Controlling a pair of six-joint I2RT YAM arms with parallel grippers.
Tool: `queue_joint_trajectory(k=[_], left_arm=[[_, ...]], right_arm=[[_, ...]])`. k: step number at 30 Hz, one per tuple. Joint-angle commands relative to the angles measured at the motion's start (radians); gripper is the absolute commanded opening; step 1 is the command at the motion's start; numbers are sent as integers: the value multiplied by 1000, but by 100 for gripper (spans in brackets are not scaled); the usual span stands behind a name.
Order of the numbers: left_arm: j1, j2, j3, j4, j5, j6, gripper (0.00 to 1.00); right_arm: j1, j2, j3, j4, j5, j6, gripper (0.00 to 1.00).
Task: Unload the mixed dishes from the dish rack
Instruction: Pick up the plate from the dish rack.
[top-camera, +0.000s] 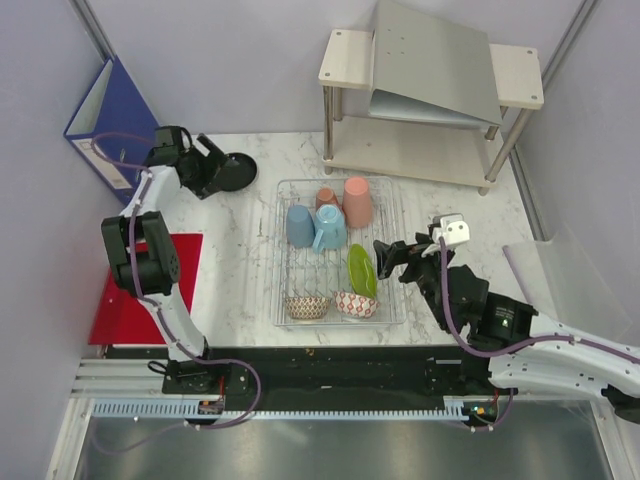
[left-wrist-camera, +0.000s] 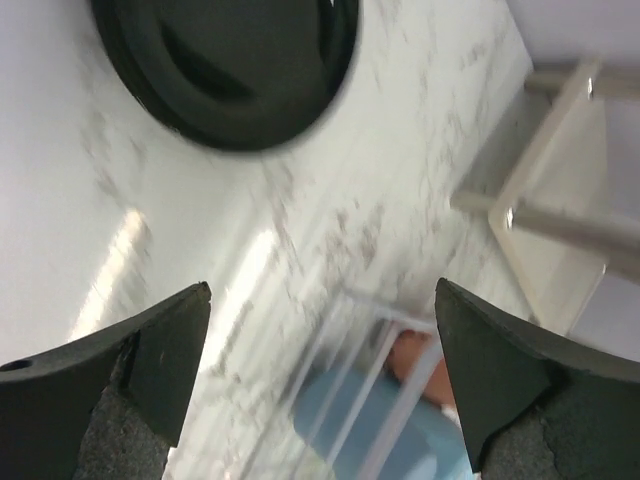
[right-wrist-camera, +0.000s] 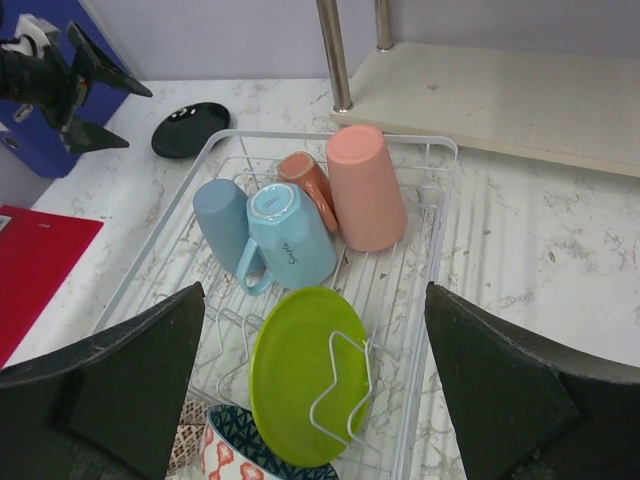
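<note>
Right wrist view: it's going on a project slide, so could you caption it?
Open right hand facing the lime-green plate propped in the dish rack; black plate already out on the table.

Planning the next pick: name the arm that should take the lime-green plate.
Right. The right pincer sits open beside the lime-green plate in the dish rack; the left pincer is far off by the black plate.

In the left wrist view the black plate (left-wrist-camera: 230, 70) is cut off by the top edge. The dish rack (left-wrist-camera: 385, 310) and a light-blue cup (left-wrist-camera: 340, 425) are smeared by blur and cropped at the bottom. In the right wrist view a patterned bowl (right-wrist-camera: 235, 450) is cropped by the lower edge. A terracotta mug (right-wrist-camera: 300, 175) is partly hidden behind the pink cup (right-wrist-camera: 365, 190). The lettering on the light-blue mug (right-wrist-camera: 290, 235) cannot be read.
</note>
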Motion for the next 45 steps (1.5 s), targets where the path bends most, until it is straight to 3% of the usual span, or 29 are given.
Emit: queue_joint_trajectory(k=[1, 6, 7, 9, 11, 13, 21, 33, 40, 45], left_arm=[[-201, -332, -164, 70, -101, 28, 99], [-483, -594, -365, 110, -359, 72, 97], [-517, -661, -387, 106, -444, 82, 96], [-563, -741, -462, 100, -468, 79, 95], [-567, -846, -502, 91, -450, 86, 93], [-567, -913, -539, 57, -454, 100, 92], [-567, -1133, -657, -43, -463, 149, 91], [-567, -1208, -790, -63, -428, 128, 92], [-567, -1187, -795, -61, -424, 126, 91], [-567, -1176, -797, -58, -419, 125, 91]], right_arm=[[-5, 103, 65, -17, -27, -10, 98], [-45, 320, 189, -175, -48, -6, 98], [-51, 348, 203, -193, -64, -4, 98], [-66, 397, 210, -197, -91, -5, 92], [-83, 414, 210, -186, -146, 1, 77], [-121, 440, 216, -178, -186, 13, 68], [-203, 575, 276, -203, -343, 60, 78], [-201, 612, 254, -197, -424, 145, 76], [-201, 632, 214, -192, -429, 185, 60], [-201, 660, 199, -181, -452, 192, 57]])
